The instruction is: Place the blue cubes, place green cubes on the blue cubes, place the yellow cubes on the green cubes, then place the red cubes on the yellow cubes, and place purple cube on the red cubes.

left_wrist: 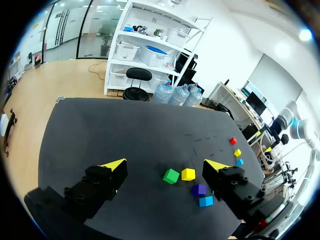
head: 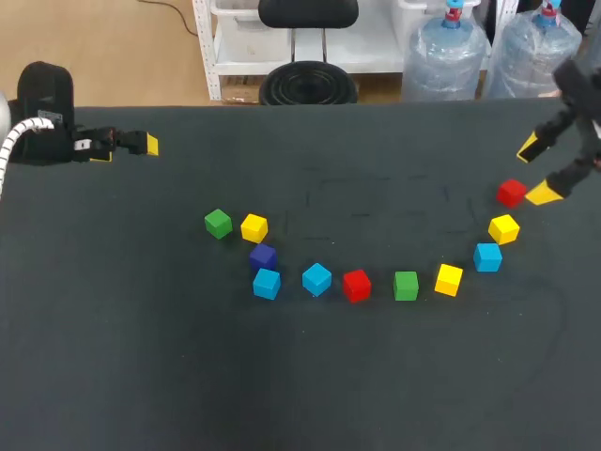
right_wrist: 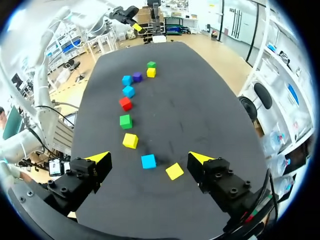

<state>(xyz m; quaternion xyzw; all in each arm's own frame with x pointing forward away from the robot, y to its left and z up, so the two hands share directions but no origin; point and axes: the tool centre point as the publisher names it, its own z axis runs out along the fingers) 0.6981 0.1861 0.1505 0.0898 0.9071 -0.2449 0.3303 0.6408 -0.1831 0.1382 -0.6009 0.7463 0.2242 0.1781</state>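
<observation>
the right gripper (head: 535,171), spread wide and empty, should drop straight over the nearest blue cube (head: 487,256) without bumping the yellow cube (head: 504,228) beside it.

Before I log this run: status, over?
Left gripper open, far left. Right gripper open beside red cube; yellow cube crowds it. Eleven cubes loose, none stacked.

Matt, cloth-like black table (head: 282,385); smooth, faintly glossy plastic-looking cubes (head: 356,285).
</observation>
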